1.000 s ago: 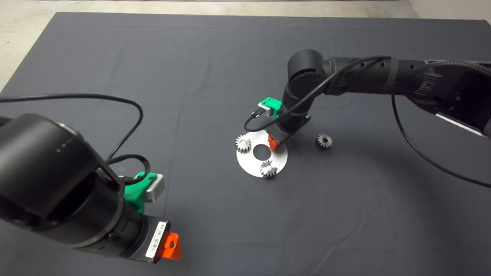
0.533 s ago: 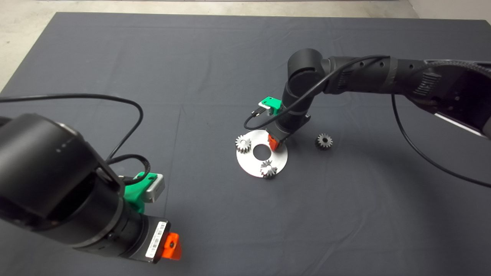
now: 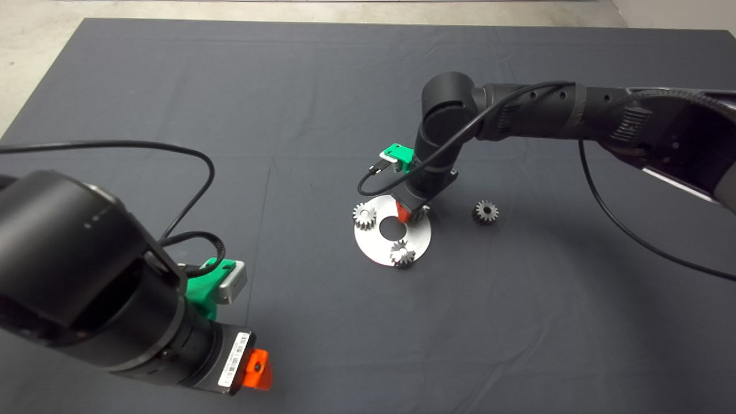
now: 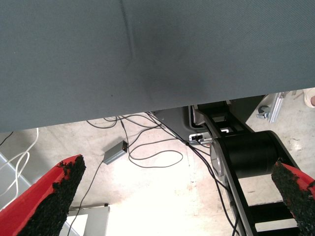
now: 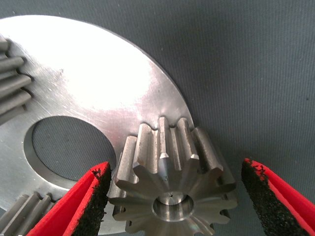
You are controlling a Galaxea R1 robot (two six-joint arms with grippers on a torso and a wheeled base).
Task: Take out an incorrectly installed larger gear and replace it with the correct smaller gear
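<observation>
A round silver plate [image 3: 372, 246] lies mid-mat with three gears on it. In the right wrist view the larger gear [image 5: 172, 184], shiny with long splayed teeth, sits at the rim of the plate [image 5: 98, 83]. My right gripper [image 5: 174, 169] is open, with one finger on either side of this gear and gaps to both. In the head view the right gripper [image 3: 407, 214] hides most of the larger gear [image 3: 424, 213]. The smaller gear [image 3: 486, 211], dark, lies on the mat to the right of the plate. My left gripper [image 4: 177, 184] is open and parked at the lower left.
A pale short-toothed gear [image 3: 364, 216] sits on the plate's left edge. A star-like gear [image 3: 402, 253] sits on its near edge. The plate has a round centre hole [image 3: 393, 227]. The right arm's cable [image 3: 379, 179] loops just above the plate.
The right arm has shifted slightly left over the plate, and a bit of the gear beneath it now shows beside the red finger. The left arm and the gears have not moved.
</observation>
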